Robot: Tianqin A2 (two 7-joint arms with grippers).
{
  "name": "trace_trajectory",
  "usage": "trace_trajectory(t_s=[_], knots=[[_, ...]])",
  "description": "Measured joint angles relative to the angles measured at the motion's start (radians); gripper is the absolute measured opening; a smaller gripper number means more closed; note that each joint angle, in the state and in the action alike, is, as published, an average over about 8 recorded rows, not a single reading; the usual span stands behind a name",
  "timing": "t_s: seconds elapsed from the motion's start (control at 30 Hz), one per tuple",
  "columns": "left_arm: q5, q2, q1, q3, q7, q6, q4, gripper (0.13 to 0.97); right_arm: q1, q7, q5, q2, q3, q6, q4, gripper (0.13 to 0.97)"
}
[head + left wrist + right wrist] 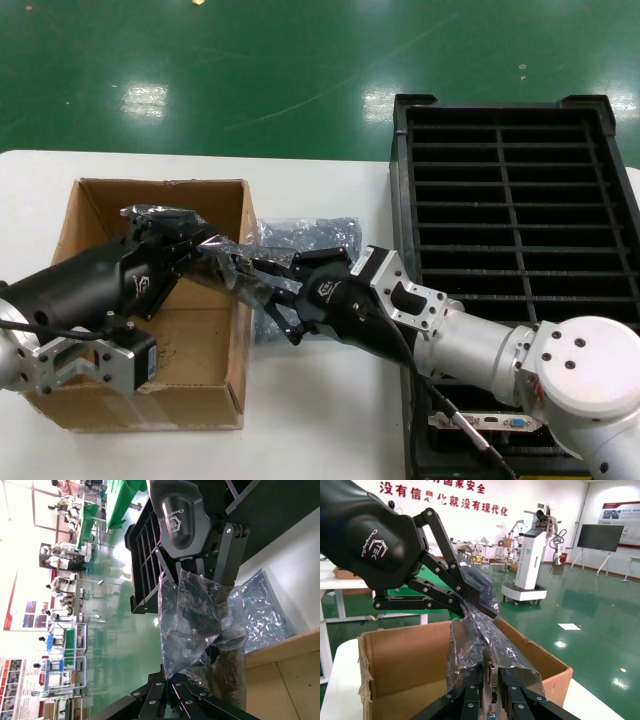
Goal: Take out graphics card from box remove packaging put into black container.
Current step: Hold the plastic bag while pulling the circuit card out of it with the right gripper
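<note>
Over the right wall of the brown box [150,390], my two grippers meet tip to tip. My left gripper [199,240] [186,672] is shut on the end of the crinkly packaging [195,615] [472,640]. Facing it, my right gripper [265,282] [493,674] is shut on the graphics card [493,679]. The card's silver bracket with its ports shows between those jaws, and the board itself is still sheathed in the bag. The black container [510,200] stands to the right with its upper slots bare.
A second anti-static bag [310,238] [265,610] lies crumpled on the white table between box and crate. A look-alike card [490,421] sits in the crate's nearest slot, under my right arm. Green floor lies beyond the table's far edge.
</note>
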Motion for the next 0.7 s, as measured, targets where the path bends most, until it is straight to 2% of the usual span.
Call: trace_trajectory(t_s=[0.33,0.6,0.7], knots=[[0.000,0.000,0.000,0.000,0.000,0.000,0.000,0.139,-0.006,0.017,0.001,-0.014,0.001,0.010,-0.003,0.229],[0.000,0.000,0.000,0.000,0.000,0.000,0.000,0.139,-0.003,0.015,0.008,-0.024,0.007,0.016,-0.023,0.299],[0.000,0.000,0.000,0.000,0.000,0.000,0.000,0.139,0.000,0.014,0.007,-0.026,0.010,0.022,-0.030,0.287]])
